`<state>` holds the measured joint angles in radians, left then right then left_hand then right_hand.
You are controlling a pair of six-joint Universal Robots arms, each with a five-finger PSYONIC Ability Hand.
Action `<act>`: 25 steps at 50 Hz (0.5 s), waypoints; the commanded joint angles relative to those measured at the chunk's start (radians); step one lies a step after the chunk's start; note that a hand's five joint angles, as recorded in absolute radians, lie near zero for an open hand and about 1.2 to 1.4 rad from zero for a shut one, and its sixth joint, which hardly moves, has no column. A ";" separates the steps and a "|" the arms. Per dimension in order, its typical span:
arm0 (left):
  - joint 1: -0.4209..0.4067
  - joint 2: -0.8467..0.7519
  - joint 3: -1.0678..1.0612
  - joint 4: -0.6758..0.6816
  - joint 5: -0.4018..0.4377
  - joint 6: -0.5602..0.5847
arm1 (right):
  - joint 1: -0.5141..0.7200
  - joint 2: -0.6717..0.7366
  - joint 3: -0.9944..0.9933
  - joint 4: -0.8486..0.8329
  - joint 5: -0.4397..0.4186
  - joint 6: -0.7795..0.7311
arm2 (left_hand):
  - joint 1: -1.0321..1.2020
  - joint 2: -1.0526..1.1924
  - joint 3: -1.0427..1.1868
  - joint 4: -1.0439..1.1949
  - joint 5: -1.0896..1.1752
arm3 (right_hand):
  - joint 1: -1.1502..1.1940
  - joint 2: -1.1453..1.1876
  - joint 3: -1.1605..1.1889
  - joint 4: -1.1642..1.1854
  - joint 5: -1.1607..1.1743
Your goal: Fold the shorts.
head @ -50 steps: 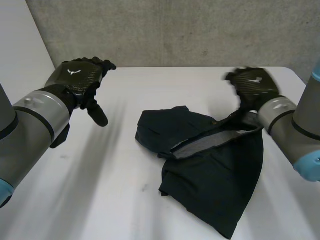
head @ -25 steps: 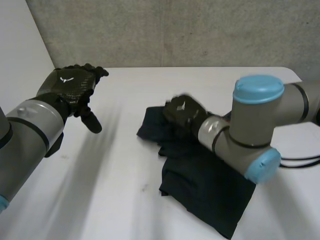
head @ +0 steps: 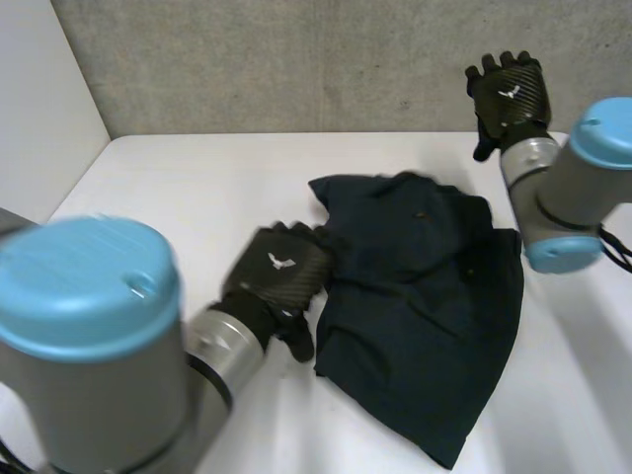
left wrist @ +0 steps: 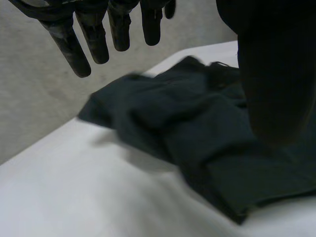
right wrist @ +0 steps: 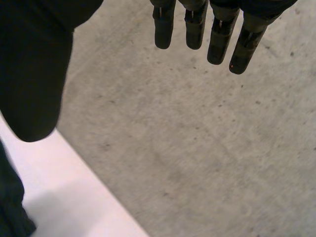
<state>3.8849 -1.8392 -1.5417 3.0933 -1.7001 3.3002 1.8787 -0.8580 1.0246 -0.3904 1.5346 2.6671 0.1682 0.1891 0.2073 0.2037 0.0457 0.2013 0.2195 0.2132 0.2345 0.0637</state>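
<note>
Head view, shorts (head: pixel 425 286) rumpled on table (head: pixel 197 188), left hand (head: pixel 278 269) at their edge, right hand (head: pixel 509 91) aloft, fingers of both apart

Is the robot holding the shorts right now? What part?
No, nothing is held. The left hand is open beside the edge of the shorts, and the right hand is open, up in the air away from them.

Dark navy crumpled fabric shorts (head: pixel 425 296): one
Black fingered robot hands: two, left hand (head: pixel 276 281), right hand (head: pixel 507 91)
White flat table (head: pixel 178 188): one
</note>
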 commanded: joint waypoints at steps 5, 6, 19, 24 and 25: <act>-0.137 -0.166 0.017 0.091 -0.036 -0.001 | -0.203 -0.308 0.449 0.229 -0.303 0.111 | 0.039 0.018 0.000 0.004 -0.013 | -0.027 -0.045 -0.039 -0.060 -0.064; -0.145 -0.184 0.020 0.099 -0.036 -0.001 | -0.223 -0.314 0.472 0.246 -0.323 0.108 | 0.051 0.030 0.012 0.016 -0.001 | -0.027 -0.045 -0.039 -0.060 -0.064; -0.150 -0.330 0.092 0.128 -0.036 0.007 | -0.380 -0.421 0.746 0.274 -0.476 0.089 | 0.160 0.139 0.121 0.124 0.108 | -0.027 -0.045 -0.039 -0.060 -0.064; -0.142 -0.383 0.141 0.130 -0.038 0.025 | -0.385 -0.424 0.792 0.271 -0.492 0.089 | 0.183 0.162 0.144 0.148 0.131 | -0.027 -0.045 -0.039 -0.060 -0.064; -0.141 -0.388 0.147 0.130 -0.038 0.027 | -0.385 -0.424 0.795 0.269 -0.492 0.089 | 0.195 0.174 0.156 0.159 0.143 | -0.027 -0.045 -0.039 -0.060 -0.064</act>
<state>3.7354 -2.1777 -1.4440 3.2235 -1.7371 3.3107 1.4956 -1.2843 1.7855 -0.1132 1.0525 2.7556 0.2689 0.2741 0.2693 0.2755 0.1005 0.2013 0.2194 0.2128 0.2345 0.0637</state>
